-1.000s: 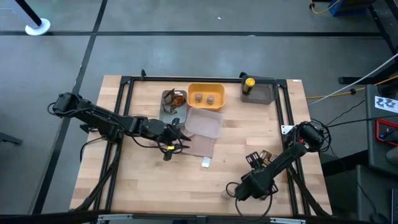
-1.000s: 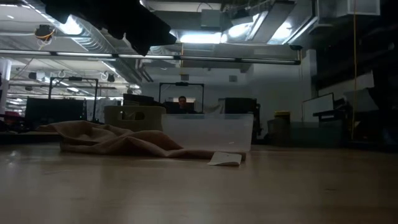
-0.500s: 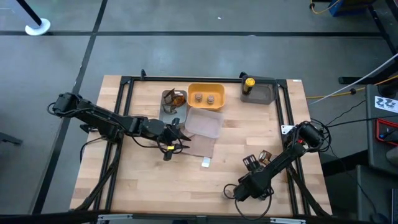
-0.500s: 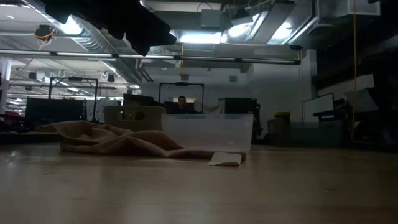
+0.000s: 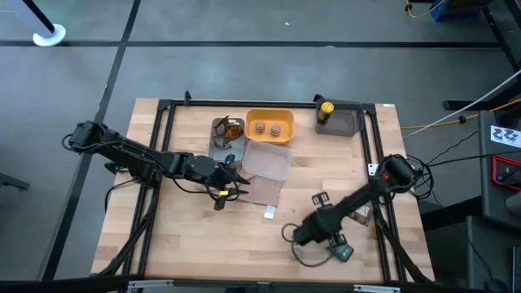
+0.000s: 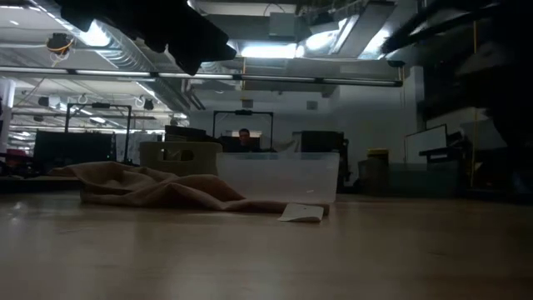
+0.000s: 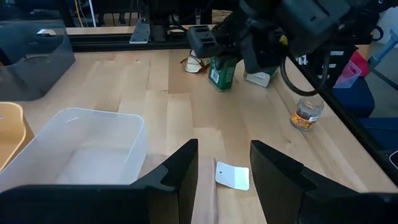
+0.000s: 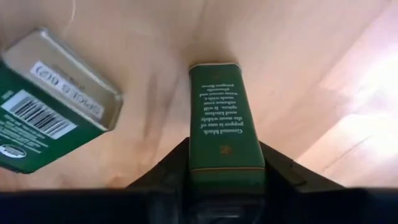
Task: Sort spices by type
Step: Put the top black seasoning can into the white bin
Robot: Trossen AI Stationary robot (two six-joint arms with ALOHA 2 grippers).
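Observation:
My right gripper (image 8: 225, 177) is shut on a dark green spice tin (image 8: 224, 118), which shows upright under the right arm in the left wrist view (image 7: 224, 71). A second green tin (image 8: 50, 112) lies on its side beside it. A brown packet (image 7: 196, 62) and a small tan jar (image 7: 305, 115) rest on the wood nearby. My left gripper (image 5: 236, 183) is open and hovers over the beige cloth (image 5: 260, 191); a white card (image 7: 233, 176) lies beyond its fingertips. My right gripper pinches the green tin between its two fingers (image 8: 171, 168) at the tin's upper end (image 8: 225, 158). The fingers come from above, pointing down along the tin. The tin stands upright below them; whether its lower end (image 8: 214, 67) touches the table I cannot tell.
At the far side stand a grey tray with packets (image 5: 224, 134), a yellow tray (image 5: 269, 126) with two tan jars, a clear tray (image 5: 264, 160), and a grey tray (image 5: 342, 122) with the yellow-capped bottle (image 5: 326, 108). A black frame (image 5: 163, 146) borders the table. Bare wood lies along the near edge.
My right arm has swung toward the table's left, mostly in the last half second, and now shows as a dark blur at the right of the low view.

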